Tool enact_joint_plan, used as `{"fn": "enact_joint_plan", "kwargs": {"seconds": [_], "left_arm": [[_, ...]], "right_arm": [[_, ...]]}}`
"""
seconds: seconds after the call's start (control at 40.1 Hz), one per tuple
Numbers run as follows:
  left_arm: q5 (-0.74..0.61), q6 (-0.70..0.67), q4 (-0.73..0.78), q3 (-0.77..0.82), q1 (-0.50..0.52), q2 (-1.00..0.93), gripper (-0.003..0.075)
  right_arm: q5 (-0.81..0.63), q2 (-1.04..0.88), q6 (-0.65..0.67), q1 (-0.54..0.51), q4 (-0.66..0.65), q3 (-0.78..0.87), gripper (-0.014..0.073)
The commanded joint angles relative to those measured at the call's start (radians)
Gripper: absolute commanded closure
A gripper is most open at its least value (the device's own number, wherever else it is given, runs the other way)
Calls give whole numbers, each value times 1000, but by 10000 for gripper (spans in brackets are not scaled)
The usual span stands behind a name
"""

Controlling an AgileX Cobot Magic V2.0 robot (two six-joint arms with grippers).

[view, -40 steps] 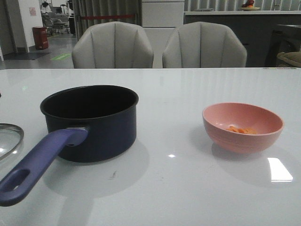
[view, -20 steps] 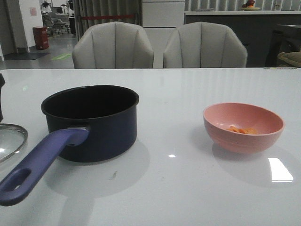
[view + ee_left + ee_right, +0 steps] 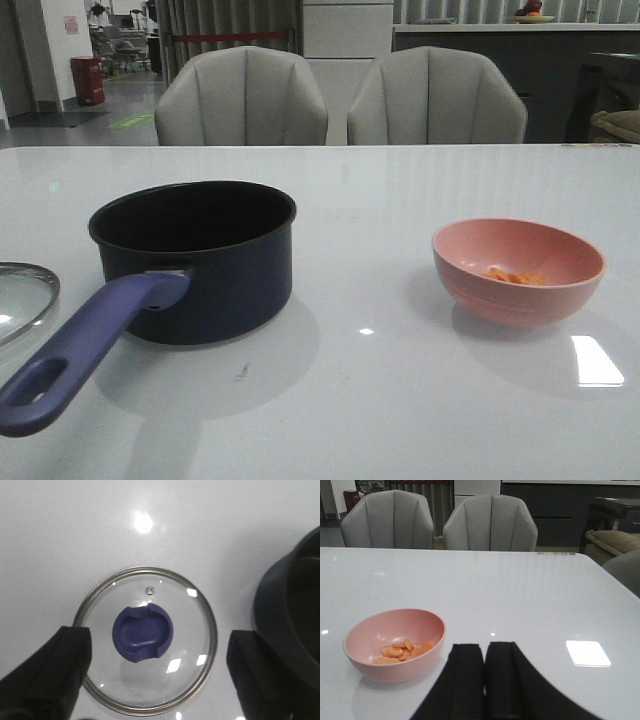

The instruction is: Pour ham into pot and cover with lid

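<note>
One pot (image 3: 200,262) stands empty on the white worktop (image 3: 400,400), its lid (image 3: 146,639) lying flat beside it and the ham (image 3: 402,651) unpoured in one pink bowl (image 3: 370,630): by the look of it, neither step has begun. The left gripper (image 3: 155,672) hangs above the lid, fingers (image 3: 47,675) spread wide either side of its blue knob (image 3: 143,633). The right gripper (image 3: 485,680) has its fingers pressed together, holding nothing, the bowl just beyond them. Roughly ten ham slices show.
</note>
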Motion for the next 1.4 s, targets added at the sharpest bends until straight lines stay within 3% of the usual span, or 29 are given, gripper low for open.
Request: {"fn": "enact_joint_plan", "kwargs": {"seconds": [0.0, 0.349, 0.648, 0.997, 1.122, 1.246, 1.371], "left_arm": [[-97, -1, -4, 44, -40, -149, 155], [-288, -3, -4, 362, -84, -687, 155], [-282, -3, 11, 529, -188, -1013, 155], [-304, -3, 18, 641, -283, -1168, 155], [-310, -3, -5, 646, -287, -1171, 155], [-310, -3, -5, 646, -287, -1171, 155], [-310, -3, -5, 646, -287, -1171, 155]], "right_arm": [[-85, -21, 4, -3, -14, -5, 446], [-85, -20, 4, 17, -14, -5, 446], [-85, -20, 4, 17, -14, -5, 446], [-85, -20, 4, 17, -14, -5, 446], [-90, -20, 4, 17, -14, -6, 446], [-214, -19, 6, 17, -10, -11, 446], [-161, 33, -1, 18, -6, -98, 446]]}}
